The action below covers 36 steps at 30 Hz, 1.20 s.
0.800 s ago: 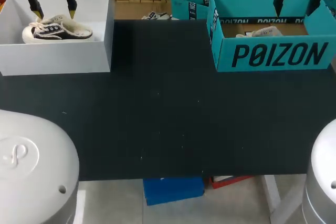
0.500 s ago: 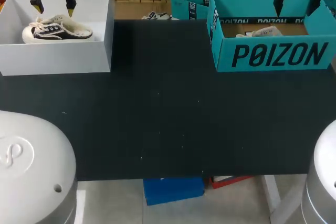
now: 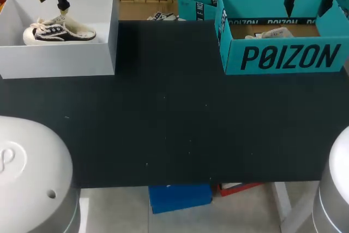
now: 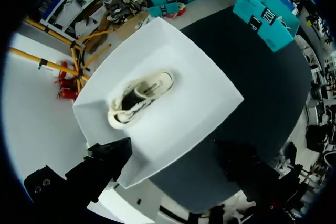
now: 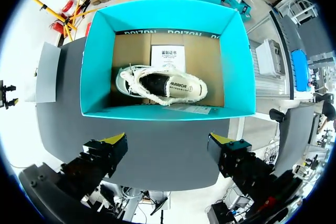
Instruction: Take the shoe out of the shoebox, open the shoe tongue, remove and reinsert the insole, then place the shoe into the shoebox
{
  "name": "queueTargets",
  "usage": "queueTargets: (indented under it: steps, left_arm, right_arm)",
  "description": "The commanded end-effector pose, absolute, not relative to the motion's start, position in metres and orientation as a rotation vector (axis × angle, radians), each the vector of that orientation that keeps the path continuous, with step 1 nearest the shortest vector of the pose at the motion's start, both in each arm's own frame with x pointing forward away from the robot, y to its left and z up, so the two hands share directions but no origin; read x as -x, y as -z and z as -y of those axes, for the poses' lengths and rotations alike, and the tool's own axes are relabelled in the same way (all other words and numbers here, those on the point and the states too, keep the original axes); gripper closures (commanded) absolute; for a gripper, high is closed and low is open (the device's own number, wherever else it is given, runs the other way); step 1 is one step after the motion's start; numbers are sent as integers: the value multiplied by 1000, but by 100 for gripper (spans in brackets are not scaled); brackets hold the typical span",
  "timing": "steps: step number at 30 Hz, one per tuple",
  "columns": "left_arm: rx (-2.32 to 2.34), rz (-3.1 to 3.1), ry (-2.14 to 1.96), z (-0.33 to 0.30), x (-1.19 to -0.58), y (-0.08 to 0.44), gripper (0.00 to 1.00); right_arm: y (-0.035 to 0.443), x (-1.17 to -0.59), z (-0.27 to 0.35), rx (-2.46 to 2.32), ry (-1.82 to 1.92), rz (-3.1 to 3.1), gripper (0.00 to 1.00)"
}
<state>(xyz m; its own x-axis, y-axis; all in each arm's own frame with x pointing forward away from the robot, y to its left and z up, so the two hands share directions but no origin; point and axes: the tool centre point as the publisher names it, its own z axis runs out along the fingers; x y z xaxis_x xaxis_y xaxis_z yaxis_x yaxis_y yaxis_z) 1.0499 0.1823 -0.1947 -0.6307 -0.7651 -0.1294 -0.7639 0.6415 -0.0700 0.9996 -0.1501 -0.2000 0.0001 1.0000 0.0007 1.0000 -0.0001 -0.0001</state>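
A white shoebox [image 3: 60, 61] stood at the far left of the desk [image 3: 163, 113], open at the top. A black-and-cream shoe [image 3: 57, 32] sat on its sole inside it, toward the box's left end. The left jaws hung over the far part of that box, spread wide and holding nothing. Both yellow-tipped fingers were well above the shoe, clear of it.

At the far right stood a teal shoebox [image 3: 283, 58], also open. A cream shoe [image 5: 160, 85] lay on its cardboard floor with the opening up, next to a printed sheet [image 5: 168, 56]. The right jaws hovered above this box, wide apart and empty, with the fingertips [image 5: 114, 140] clear of the shoe.
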Motion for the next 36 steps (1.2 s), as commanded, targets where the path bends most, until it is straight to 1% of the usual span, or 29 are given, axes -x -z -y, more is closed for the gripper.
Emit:
queueTargets:
  steps: [1, 20, 34, 36]
  left_arm:
    - [-44, -3023, 107, -198, -1052, 192, 0]
    - [-58, -3017, 86, -198, -1051, 192, 0]
    - [-87, -3068, 86, -213, -1110, 223, 0]
    - [-90, -3070, 58, -216, -1121, 229, 12]
  right_arm:
    - [200, -1000, 150, 2221, 0, 2221, 0]
    - [200, -1000, 150, 2221, 0, 2221, 0]
    - [200, -1000, 150, 2221, 0, 2221, 0]
    - [200, -1000, 150, 2221, 0, 2221, 0]
